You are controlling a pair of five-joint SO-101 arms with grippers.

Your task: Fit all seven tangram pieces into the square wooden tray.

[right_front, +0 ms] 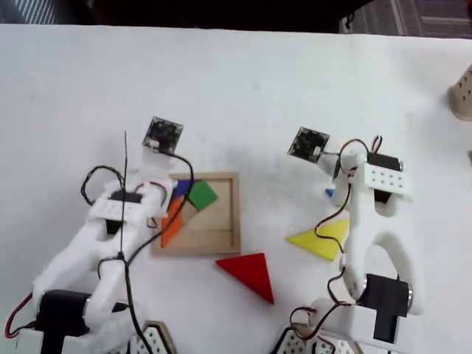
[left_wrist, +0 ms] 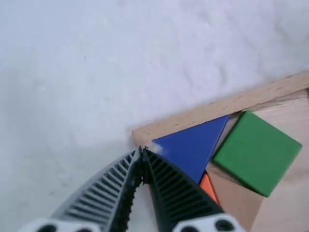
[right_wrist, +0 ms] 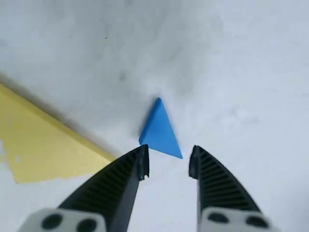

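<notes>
The square wooden tray point(right_front: 215, 230) sits near the middle of the white surface point(right_front: 243, 88). Three pieces lie in it: one blue triangle point(left_wrist: 193, 145), one green square point(left_wrist: 256, 152) and one orange piece point(right_front: 171, 225). Three lie outside: one red triangle point(right_front: 249, 274), one yellow triangle point(right_front: 321, 238) and one small blue triangle point(right_wrist: 159, 130). The left end effector point(left_wrist: 143, 155) is closed tight at the tray's corner. The right end effector point(right_wrist: 168, 162) is open a little, by the small blue triangle.

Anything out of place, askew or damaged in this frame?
Only mildly. The green square block lies cornerwise to the rim of the square wooden tray, with a sliver of bare wood between it and the neighbouring blue triangle. The loose yellow triangle shows pale patches, perhaps scuffed paint. Nothing is spilled.
</notes>
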